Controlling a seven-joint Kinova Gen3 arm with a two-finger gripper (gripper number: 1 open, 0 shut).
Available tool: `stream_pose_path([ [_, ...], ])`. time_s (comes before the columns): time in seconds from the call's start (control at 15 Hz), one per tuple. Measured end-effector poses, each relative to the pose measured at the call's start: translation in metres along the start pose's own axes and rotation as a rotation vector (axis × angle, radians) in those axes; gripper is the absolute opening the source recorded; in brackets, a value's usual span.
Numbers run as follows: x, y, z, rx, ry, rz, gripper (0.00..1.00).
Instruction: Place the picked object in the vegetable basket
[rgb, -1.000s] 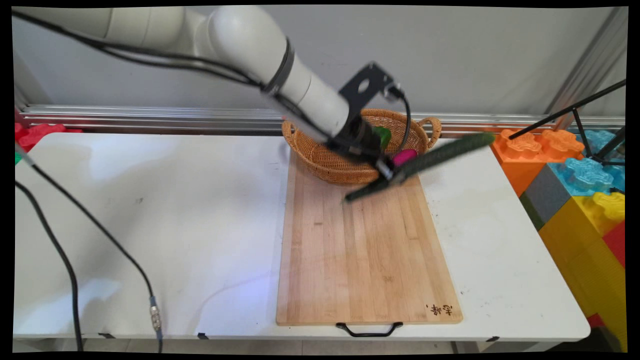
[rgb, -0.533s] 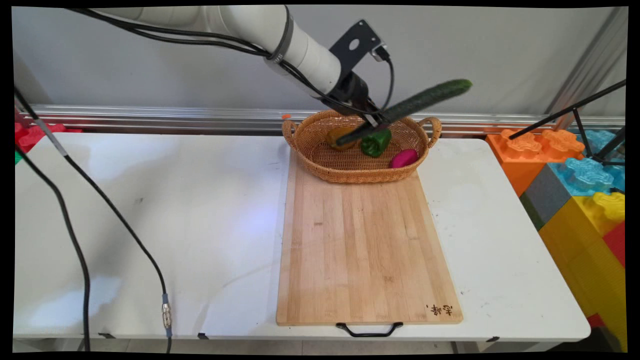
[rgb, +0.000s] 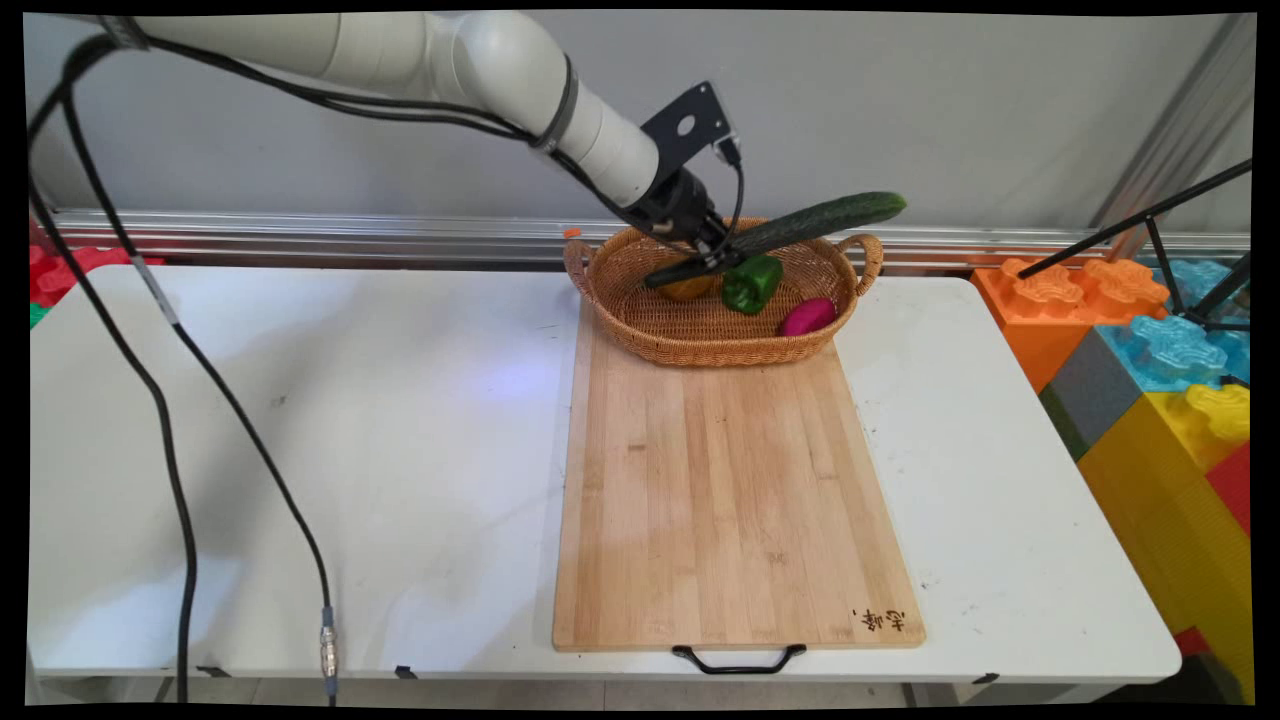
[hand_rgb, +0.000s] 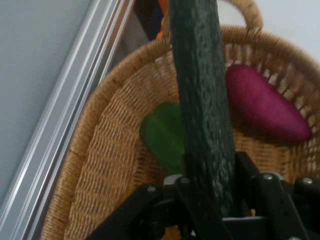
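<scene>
White surface below, my gripper (rgb: 712, 257) was clamped near one end of a long cucumber (rgb: 790, 229), held tilted above the wicker basket (rgb: 660, 330) with a green pepper (rgb: 752, 283) and magenta vegetable (rgb: 807, 316). Gripped off-centre, it could pivot and slip.

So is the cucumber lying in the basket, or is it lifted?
Lifted. The fingers clamp the cucumber, which hangs tilted over the wicker basket, above the green pepper.
</scene>
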Motion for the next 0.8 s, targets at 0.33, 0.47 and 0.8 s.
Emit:
stream_pose_path([
  [0.33,-0.024,-0.009,0.021,-0.013,-0.014,0.046,0.0],
  [0.47,-0.029,-0.009,0.026,-0.026,-0.013,0.06,1.0],
  [0.8,-0.038,-0.007,0.033,-0.063,-0.014,0.081,1.0],
])
